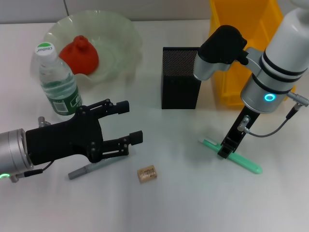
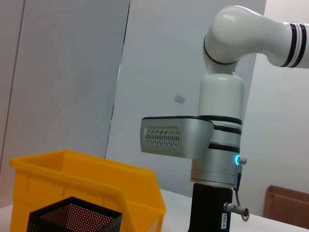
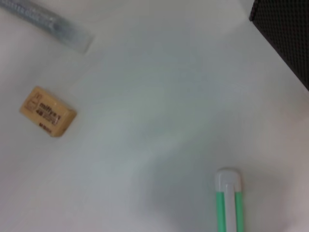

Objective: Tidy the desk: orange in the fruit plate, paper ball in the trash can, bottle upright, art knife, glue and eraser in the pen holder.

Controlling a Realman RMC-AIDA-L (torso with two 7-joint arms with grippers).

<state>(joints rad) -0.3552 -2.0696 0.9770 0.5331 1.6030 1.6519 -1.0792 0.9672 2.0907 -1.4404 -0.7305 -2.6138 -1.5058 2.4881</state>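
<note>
The orange (image 1: pixel 79 54) lies in the pale-green fruit plate (image 1: pixel 120 34) at the back left. In front of it the bottle (image 1: pixel 57 82) stands upright. My left gripper (image 1: pixel 131 122) hovers open at the front left, over a grey pen-shaped glue stick (image 1: pixel 91 168). The tan eraser (image 1: pixel 147 173) lies just right of that stick. My right gripper (image 1: pixel 225 150) is down at the green-and-white art knife (image 1: pixel 234 157), at its left part. The black mesh pen holder (image 1: pixel 181 77) stands mid-table beside the yellow trash can (image 1: pixel 246 48). The paper ball is out of view.
The right wrist view shows the eraser (image 3: pixel 47 117), the glue stick (image 3: pixel 46 21), one end of the art knife (image 3: pixel 228 203) and a corner of the pen holder (image 3: pixel 285 34). The left wrist view shows the trash can (image 2: pixel 87 183) and pen holder (image 2: pixel 72 217).
</note>
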